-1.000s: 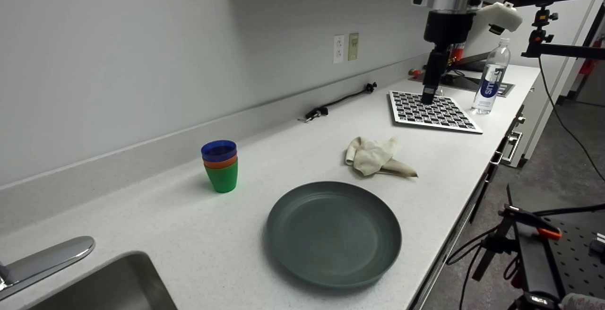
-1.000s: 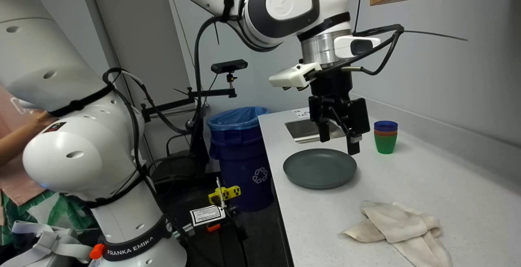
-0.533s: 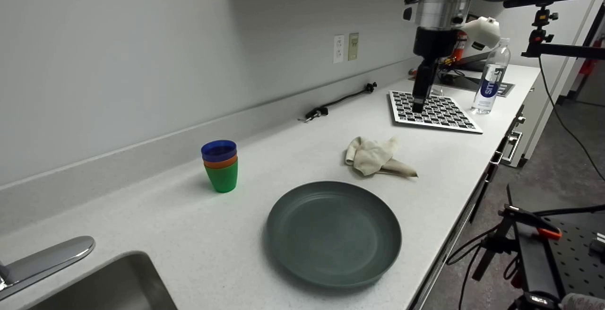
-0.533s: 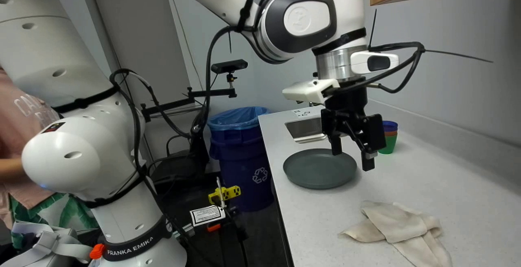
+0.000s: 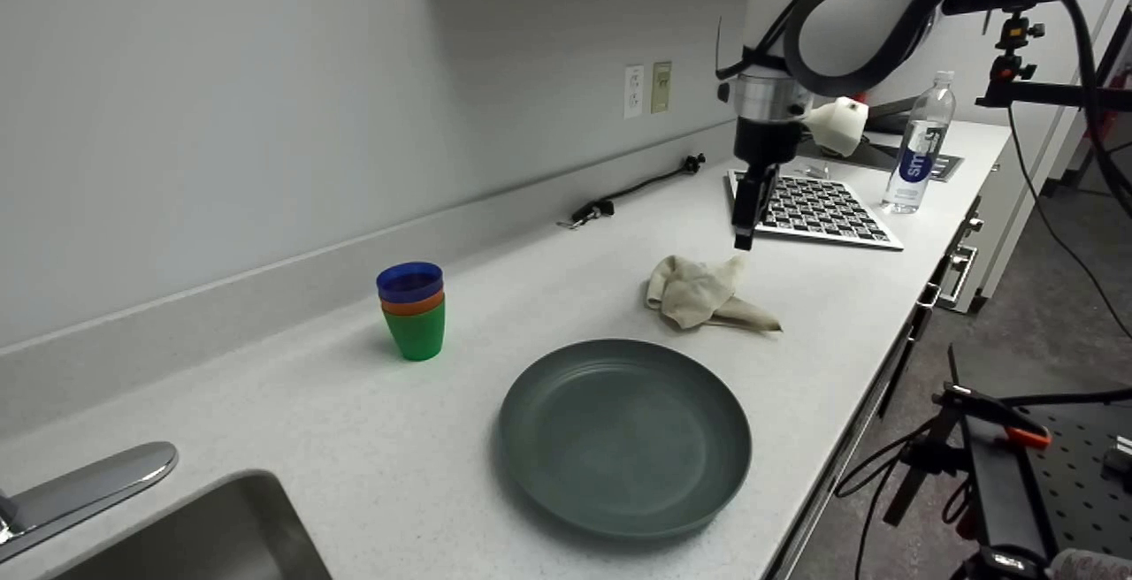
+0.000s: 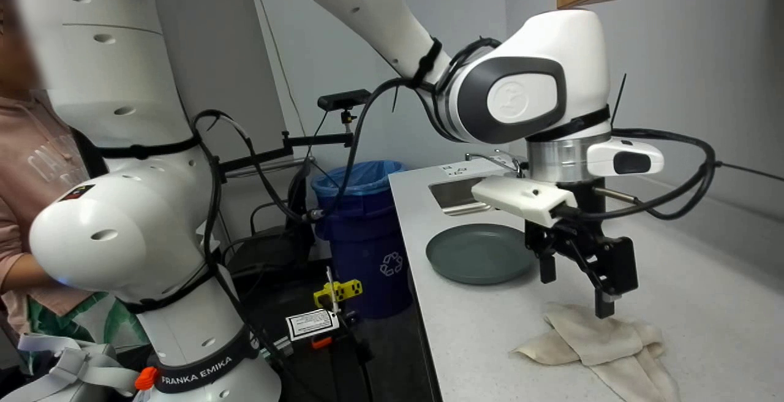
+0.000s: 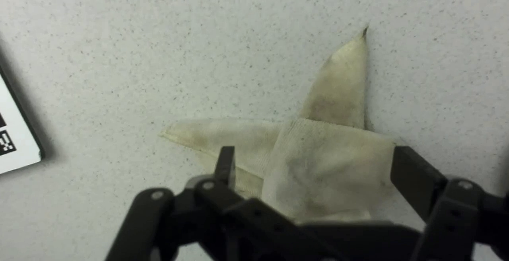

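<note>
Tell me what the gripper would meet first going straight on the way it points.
Probably the crumpled cloth: the open gripper points down toward it, though the gap and exact contact spot are hard to judge.

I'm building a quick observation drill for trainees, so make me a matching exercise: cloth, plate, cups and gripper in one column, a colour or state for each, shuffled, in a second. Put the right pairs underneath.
Column one
1. cloth
2. plate
3. stacked cups
4. gripper

Column two
A. open, holding nothing
B. blue, orange and green, one inside another
C. off-white, crumpled, with darker smudges
D. dark grey-green, round, lying flat

Right pairs: 1-C, 2-D, 3-B, 4-A
</note>
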You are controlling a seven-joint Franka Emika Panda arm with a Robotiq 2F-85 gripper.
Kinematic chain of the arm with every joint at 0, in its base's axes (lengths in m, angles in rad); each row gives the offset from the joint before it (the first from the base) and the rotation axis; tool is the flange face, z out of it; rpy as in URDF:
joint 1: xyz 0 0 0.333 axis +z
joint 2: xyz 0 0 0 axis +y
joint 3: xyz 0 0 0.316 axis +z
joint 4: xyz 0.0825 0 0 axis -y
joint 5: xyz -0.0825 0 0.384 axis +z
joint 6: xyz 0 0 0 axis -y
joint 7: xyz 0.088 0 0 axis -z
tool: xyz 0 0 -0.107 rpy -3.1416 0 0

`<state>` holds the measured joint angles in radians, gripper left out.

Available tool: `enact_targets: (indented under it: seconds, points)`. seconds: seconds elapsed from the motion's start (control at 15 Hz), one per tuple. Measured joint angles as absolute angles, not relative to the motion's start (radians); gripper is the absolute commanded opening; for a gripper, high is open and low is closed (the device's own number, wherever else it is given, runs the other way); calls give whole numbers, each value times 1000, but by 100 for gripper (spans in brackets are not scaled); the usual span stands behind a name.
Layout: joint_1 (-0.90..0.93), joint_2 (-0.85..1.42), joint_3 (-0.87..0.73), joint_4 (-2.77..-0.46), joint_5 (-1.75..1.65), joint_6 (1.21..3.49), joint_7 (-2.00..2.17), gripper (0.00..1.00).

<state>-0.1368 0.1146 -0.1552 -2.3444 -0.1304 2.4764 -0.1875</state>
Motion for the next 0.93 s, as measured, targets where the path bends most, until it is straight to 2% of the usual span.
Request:
enact_targets:
  seconds: [0.47,0.93]
  points:
    - [-173,328,-111,-2191,23,2501,-305,100]
    - [-190,458,-71,-2098,33,2499,-312,100]
